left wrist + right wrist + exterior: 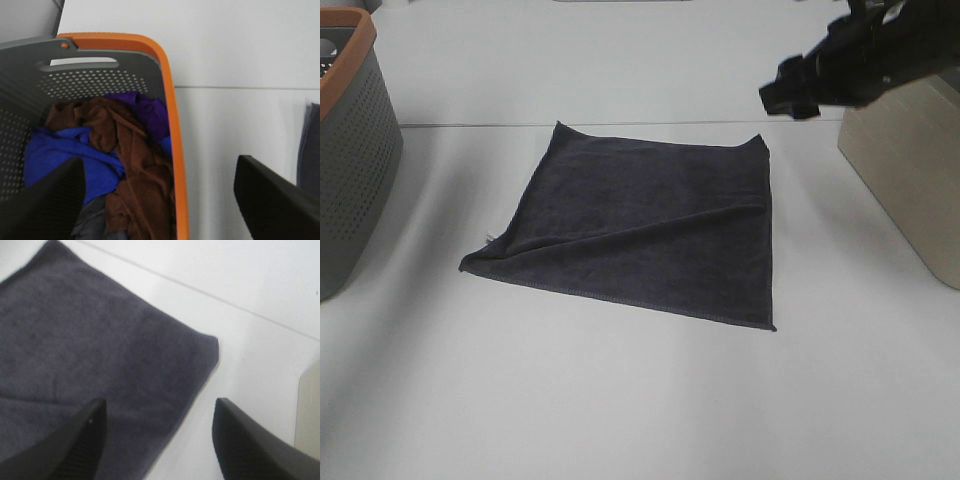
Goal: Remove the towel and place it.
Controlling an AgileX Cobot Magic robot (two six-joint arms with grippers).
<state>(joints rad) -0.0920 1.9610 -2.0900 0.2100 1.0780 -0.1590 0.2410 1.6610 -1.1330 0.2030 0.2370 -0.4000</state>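
The dark charcoal towel (645, 230) lies spread flat on the white table, with a diagonal crease across it. My right gripper (790, 95) hovers above the towel's far right corner, open and empty; in the right wrist view its fingers (75, 445) straddle the towel's edge (100, 365) from above. My left gripper (160, 200) is open and empty over the orange-rimmed basket, out of the exterior high view. A strip of the towel (310, 145) shows at the edge of the left wrist view.
A grey perforated basket with an orange rim (350, 150) stands at the left; in the left wrist view its rim (172, 125) encloses blue, brown and purple cloths (130, 165). A beige box (910, 170) stands at the right.
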